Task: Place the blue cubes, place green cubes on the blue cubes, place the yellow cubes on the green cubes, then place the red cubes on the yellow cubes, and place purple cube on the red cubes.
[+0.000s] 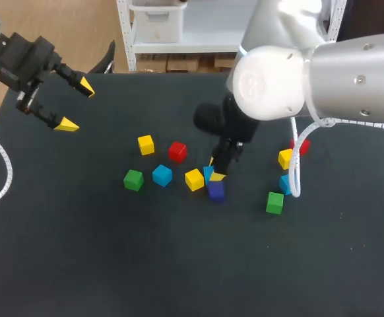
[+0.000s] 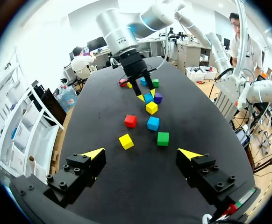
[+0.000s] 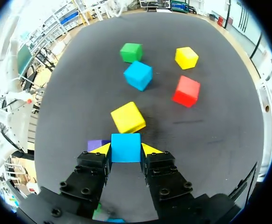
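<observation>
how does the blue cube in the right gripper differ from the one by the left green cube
The gripped blue cube is clamped in the right gripper; the free blue cube lies untouched. The gripped one has the purple cube alongside; the free one has the green cube. Same colour, similar size.

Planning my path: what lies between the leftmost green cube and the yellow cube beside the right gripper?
A free blue cube lies there, clearest in the head view.
</observation>
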Controlling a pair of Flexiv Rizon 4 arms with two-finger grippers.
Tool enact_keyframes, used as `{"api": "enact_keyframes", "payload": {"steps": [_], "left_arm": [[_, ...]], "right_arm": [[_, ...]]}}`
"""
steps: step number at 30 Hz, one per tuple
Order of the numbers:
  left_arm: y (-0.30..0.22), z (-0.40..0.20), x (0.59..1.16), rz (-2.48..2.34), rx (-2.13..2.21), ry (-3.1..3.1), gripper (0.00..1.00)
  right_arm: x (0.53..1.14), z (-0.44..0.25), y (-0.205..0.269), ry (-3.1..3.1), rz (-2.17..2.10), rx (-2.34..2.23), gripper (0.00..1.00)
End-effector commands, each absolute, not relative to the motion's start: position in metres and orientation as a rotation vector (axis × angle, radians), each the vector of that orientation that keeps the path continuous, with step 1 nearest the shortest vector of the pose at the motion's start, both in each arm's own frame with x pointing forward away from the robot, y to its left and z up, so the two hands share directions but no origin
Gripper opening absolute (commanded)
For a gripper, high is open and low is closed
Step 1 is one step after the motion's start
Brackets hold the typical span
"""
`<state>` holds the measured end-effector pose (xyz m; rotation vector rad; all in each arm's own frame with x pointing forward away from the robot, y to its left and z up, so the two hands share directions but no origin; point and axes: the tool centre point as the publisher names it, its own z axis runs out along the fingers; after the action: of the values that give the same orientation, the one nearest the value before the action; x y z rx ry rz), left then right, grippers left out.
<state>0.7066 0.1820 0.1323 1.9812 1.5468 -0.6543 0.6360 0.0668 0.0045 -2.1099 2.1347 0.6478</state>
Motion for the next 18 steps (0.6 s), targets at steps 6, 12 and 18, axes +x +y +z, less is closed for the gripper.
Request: {"api": "enact_keyframes", "payload": {"steps": [6, 12, 18], "left_arm": [[0.183, 0.132, 0.707, -0.653, 1.981, 1.543, 1.0], [0.183, 0.132, 0.707, -0.653, 1.981, 1.543, 1.0], [0.183, 0.132, 0.707, -0.653, 1.981, 1.543, 1.0]], "right_arm": [[0.613, 0.009, 0.065, 2.1, 0.698, -2.148, 0.0], [0.618, 0.011, 0.062, 2.123, 0.68, -2.131, 0.0], [0.635, 0.017, 0.06, 2.137, 0.599, -2.093, 0.0]]}}
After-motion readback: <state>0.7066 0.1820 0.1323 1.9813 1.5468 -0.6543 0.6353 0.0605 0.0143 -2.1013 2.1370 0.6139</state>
